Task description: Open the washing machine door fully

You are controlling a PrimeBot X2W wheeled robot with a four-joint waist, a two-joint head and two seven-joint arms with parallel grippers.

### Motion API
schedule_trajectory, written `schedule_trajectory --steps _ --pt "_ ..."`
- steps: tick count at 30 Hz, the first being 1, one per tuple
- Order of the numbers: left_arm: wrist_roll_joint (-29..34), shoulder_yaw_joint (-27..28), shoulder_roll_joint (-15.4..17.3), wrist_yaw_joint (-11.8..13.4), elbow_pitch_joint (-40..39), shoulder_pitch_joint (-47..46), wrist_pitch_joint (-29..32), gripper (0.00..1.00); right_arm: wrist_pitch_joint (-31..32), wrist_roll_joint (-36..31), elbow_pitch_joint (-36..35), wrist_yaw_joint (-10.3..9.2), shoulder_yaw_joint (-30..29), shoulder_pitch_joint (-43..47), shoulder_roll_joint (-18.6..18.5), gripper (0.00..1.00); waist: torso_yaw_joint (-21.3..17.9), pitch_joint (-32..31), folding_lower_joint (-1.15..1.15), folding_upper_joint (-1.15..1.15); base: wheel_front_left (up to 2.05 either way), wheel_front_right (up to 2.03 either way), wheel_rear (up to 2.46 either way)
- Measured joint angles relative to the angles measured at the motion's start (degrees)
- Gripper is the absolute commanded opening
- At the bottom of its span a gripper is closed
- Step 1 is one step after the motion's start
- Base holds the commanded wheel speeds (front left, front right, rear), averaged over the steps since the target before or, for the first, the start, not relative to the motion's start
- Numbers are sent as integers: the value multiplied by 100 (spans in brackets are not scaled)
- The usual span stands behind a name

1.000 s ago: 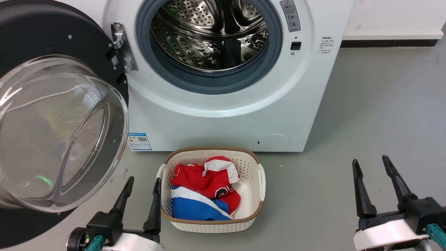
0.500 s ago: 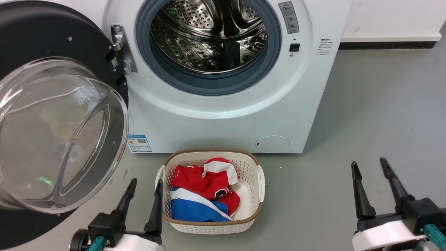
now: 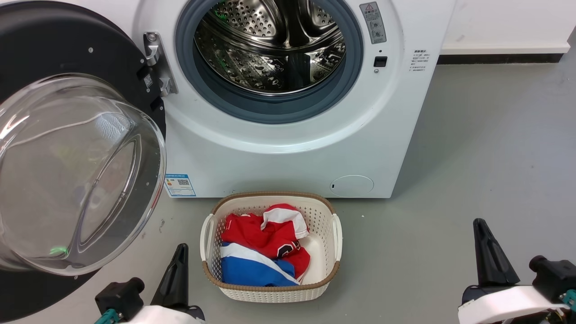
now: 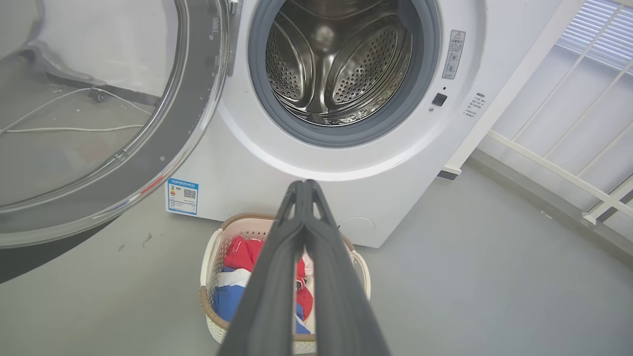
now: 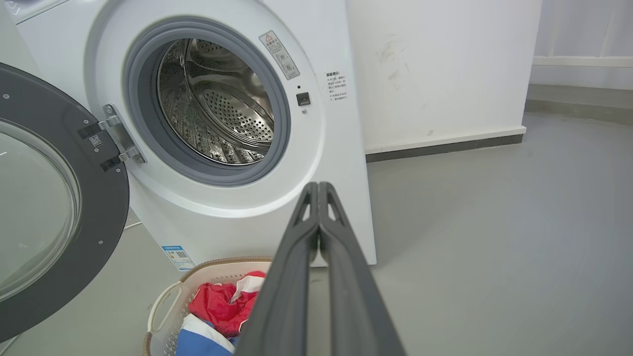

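Head view shows the washing machine door (image 3: pixel 76 171) standing wide open at the robot's left. It hangs on its metal hinge (image 3: pixel 155 58), so the mouth of the washing machine (image 3: pixel 288 153) is free. I judge the task done or nearly done.

Both arms are low and well apart from the door, holding nothing. The left gripper (image 3: pixel 181 252) has its fingers pressed together, and so has the right gripper (image 3: pixel 480 225).

The steel drum (image 3: pixel 270 45) seems to have no laundry in it. A white basket (image 3: pixel 335 234) stands just before the machine, probably for loading, and holds red, white and blue clothes (image 3: pixel 265 238).
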Motion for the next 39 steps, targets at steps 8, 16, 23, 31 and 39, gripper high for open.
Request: schedule_trajectory --steps 8,16,23,31,39 --pt "-1043 51 27 0 89 -124 220 0 249 1109 113 0 -38 -86 -1 0 3 -5 0 0 0 0 0" --pt "-1785 91 53 0 142 -229 382 0 435 1901 180 0 -70 -193 -1 0 5 -8 0 0 0 0 0" --pt "-2384 137 66 0 162 -276 512 0 571 2553 255 -1 -92 -211 -1 0 6 -11 0 0 0 0 0" --pt "-3007 199 85 0 185 -347 656 0 735 3239 316 -1 -118 -294 -2 0 8 -14 0 0 0 0 0" --pt "-3574 245 98 0 213 -418 799 0 886 3872 372 -1 -142 -354 -2 0 10 -17 0 0 0 0 0"
